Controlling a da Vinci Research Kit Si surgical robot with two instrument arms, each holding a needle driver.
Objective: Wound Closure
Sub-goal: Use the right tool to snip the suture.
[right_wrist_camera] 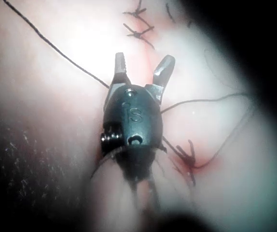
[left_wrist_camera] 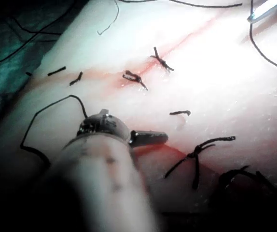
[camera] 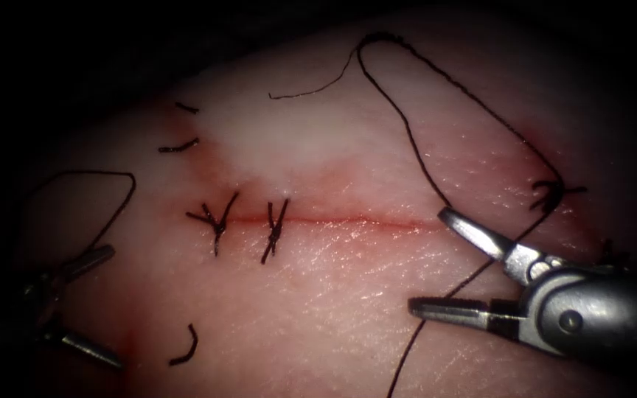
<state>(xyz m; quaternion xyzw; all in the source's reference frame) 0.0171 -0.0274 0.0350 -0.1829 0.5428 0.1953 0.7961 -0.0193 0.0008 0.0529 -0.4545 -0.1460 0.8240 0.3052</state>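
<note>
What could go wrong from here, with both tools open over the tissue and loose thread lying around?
1. The right tool has its jaws open and empty with the thread running between them; shutting them there might nick or cut it.
2. The left tool, also open and empty, sits by a loose loop that could snag.
3. I cannot make out the needle, so moving either tool risks dragging it unseen across the cut.

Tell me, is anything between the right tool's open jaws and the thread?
Nothing visible is. The right tool has its jaws open and holds nothing; the thread runs bare through the gap between them, over the tissue.
</note>
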